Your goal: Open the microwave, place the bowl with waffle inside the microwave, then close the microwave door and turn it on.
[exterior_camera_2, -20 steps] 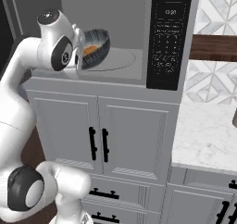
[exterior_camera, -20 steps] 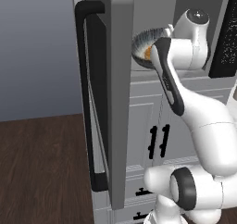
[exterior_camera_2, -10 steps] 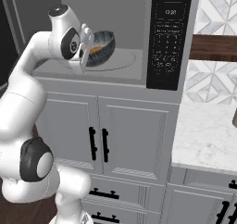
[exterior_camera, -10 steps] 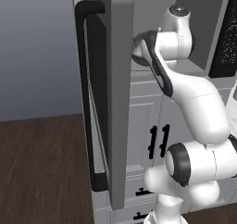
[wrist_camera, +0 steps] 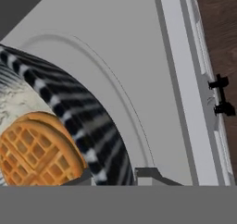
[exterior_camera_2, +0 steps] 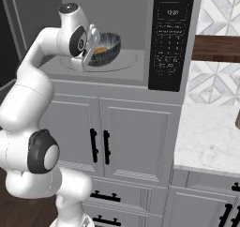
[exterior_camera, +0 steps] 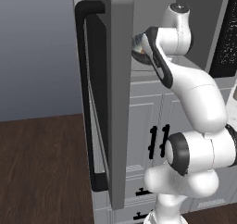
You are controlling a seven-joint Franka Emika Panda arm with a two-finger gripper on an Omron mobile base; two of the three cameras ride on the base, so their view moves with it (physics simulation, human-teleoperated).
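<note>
Left base view: the microwave door [exterior_camera: 109,93] stands swung wide, its long black bar handle [exterior_camera: 90,98] toward the camera, while the white arm reaches past its edge into the microwave [exterior_camera: 203,28]. Over the last second the arm has straightened and pushed deeper — the bowl [exterior_camera: 139,45], earlier in plain sight beside the door, is now a sliver of rim between the door's edge and the wrist.

Right base view: the bowl [exterior_camera_2: 104,49] has travelled from the mouth of the cavity to a spot over the round turntable [exterior_camera_2: 126,62], carried tilted with the waffle [exterior_camera_2: 100,49] showing orange inside. The gripper [exterior_camera_2: 90,50] has the bowl's near rim pinched between its fingers, closed to a narrow gap on it. Whether the bowl's base already touches the turntable cannot be told from here. The black control panel [exterior_camera_2: 171,34] sits to the right, the grey cabinets [exterior_camera_2: 103,137] below.

Hand view: the waffle [wrist_camera: 37,151] lies in the bowl [wrist_camera: 88,126], whose dark patterned wall curves across the grey cavity floor [wrist_camera: 134,47], the turntable's edge arcing behind it — the floorboards [wrist_camera: 217,33] lie off beyond the sill.

The judgement: the carry is nearly over; lowering, levelling and letting go come next, then the door and the start button.
</note>
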